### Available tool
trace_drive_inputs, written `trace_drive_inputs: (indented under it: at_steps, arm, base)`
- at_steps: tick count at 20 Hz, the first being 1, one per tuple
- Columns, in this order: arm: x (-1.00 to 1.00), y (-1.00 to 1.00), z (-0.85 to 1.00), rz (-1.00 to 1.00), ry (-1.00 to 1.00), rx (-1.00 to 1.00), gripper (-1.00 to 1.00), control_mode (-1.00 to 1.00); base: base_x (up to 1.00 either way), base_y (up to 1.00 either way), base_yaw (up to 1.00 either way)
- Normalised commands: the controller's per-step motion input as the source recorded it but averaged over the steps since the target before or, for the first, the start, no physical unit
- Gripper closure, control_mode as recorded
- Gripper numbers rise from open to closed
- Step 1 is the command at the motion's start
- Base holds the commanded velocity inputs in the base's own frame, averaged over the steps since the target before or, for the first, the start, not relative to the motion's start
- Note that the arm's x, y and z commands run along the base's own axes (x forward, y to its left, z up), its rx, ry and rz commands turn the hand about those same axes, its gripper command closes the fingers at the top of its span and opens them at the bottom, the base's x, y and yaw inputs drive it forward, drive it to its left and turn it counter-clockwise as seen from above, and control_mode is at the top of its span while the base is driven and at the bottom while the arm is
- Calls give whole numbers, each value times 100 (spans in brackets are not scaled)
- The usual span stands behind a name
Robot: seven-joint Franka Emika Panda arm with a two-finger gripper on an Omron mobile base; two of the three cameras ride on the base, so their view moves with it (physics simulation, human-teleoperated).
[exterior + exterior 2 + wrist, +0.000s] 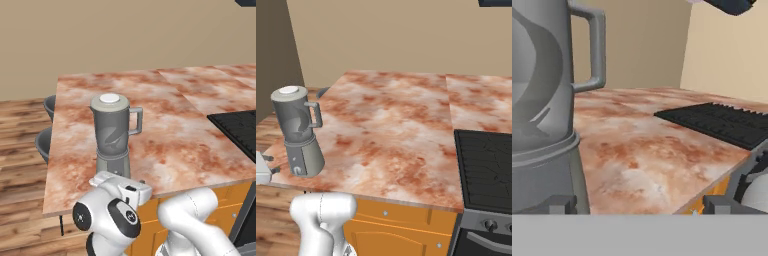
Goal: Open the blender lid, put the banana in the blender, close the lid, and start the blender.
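The blender point(114, 134) stands near the front left edge of the marbled counter point(175, 125), with its handle to the right. The blender lid point(110, 99) sits flat on the jar's mouth. In the right base view the blender point(299, 131) shows a small round knob point(298, 171) low on its base, and the lid point(288, 91) caps it. My hand point(122, 189) hovers at the counter's edge just in front of the base. In the hand view my gripper point(639, 204) is open, with the blender point(542, 100) close on the left. The banana is hidden; a curved grey shape shows dimly inside the jar.
A black stovetop point(486, 165) is set into the counter at the right, also in the hand view point(722, 120). Two grey round stools point(45, 142) stand past the counter's left edge. Orange cabinet fronts point(396, 225) run below the counter.
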Motion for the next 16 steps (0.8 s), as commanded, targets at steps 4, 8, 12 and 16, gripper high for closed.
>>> trace_drive_inputs:
  at_steps: [4,8,12,16]
  arm:
    - [21,0,-21,-18,-20,-3,-100,-100]
    - [34,3,-30,-11,-4,-4,-100,-100]
    - [41,10,-19,-3,-3,-2,-100,-100]
    - [33,24,-21,0,-2,-3,-100,-100]
  base:
    - [0,0,0]
    - [0,0,0]
    - [0,0,0]
    - [0,0,0]
